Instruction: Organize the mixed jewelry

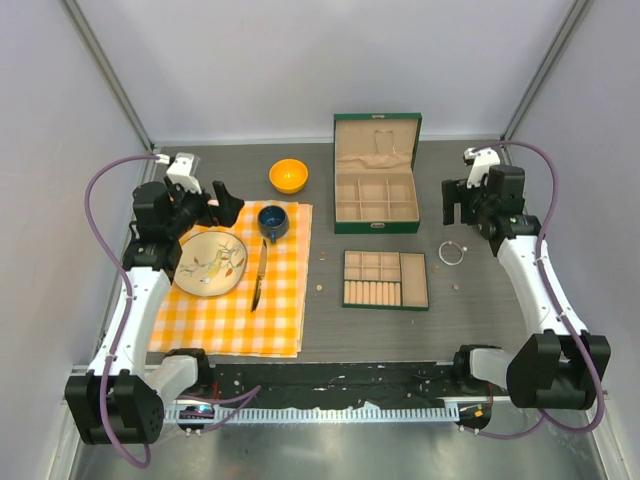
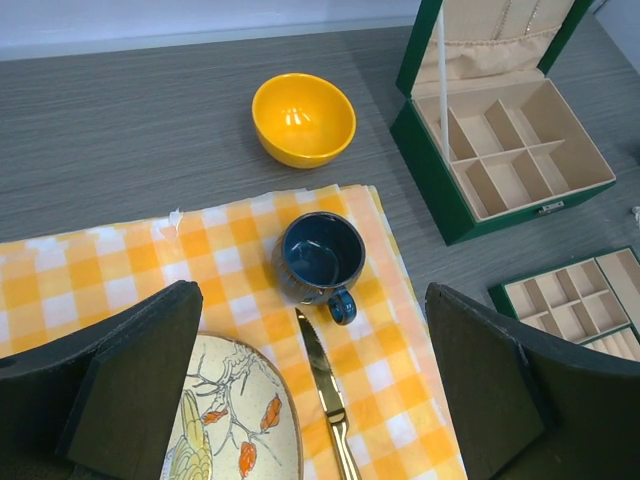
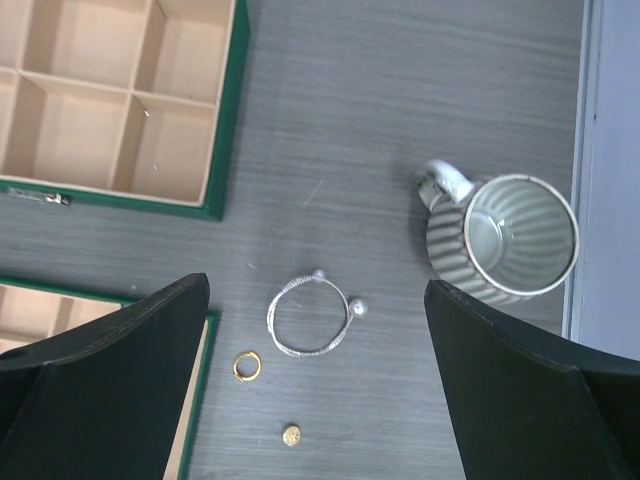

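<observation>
The wire bracelet (image 3: 310,317) lies flat on the grey table, just right of the green tray (image 1: 385,306), with a gold ring (image 3: 247,366) and a tiny gold stud (image 3: 291,435) near it. It looks light, thin and springy, likely to skate, so pinching across one side of the wire seems best. The right gripper (image 3: 318,290) hovers above it, spread wide and empty. The left gripper (image 2: 312,300) gapes empty over the blue cup (image 2: 322,255).
</observation>
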Robot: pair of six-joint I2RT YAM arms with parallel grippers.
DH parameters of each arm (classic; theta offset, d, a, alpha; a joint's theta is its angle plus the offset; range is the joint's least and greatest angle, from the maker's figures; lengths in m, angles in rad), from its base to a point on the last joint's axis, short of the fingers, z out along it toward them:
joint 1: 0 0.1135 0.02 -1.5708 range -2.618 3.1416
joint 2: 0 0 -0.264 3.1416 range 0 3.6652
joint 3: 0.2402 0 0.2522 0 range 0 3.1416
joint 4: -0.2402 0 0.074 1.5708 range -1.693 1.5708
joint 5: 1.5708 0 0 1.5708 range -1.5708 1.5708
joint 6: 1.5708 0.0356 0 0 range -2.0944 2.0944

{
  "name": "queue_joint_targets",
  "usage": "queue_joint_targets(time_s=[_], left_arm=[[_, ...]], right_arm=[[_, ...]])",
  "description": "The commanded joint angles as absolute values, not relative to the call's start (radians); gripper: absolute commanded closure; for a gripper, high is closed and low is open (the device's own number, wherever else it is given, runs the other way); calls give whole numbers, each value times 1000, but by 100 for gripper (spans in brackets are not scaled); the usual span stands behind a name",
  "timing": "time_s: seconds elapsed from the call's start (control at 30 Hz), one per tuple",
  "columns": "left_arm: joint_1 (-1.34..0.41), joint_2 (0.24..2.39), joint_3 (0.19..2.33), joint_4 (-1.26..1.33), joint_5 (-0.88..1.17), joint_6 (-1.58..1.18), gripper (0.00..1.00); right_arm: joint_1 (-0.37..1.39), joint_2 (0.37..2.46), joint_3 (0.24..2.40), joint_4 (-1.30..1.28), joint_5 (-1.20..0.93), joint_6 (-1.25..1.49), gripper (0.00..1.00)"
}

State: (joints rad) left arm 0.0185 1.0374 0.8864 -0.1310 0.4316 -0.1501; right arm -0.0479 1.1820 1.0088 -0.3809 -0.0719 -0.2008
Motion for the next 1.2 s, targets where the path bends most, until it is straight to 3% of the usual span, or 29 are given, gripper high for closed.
queue_joint_targets(time_s=[0.0,0.6,1.17], left_arm=[[23,1038,882,-100,483,-147,0],[23,1071,871,-87,503,-138,0],[23,1071,859,-75,514,-124,0]], right_arm=[[-49,1204,1025,-428,-26,-256,6],[-49,1445,942,-529,-167,-325,38],[-48,1620,1019,-506,-198,-322,45]])
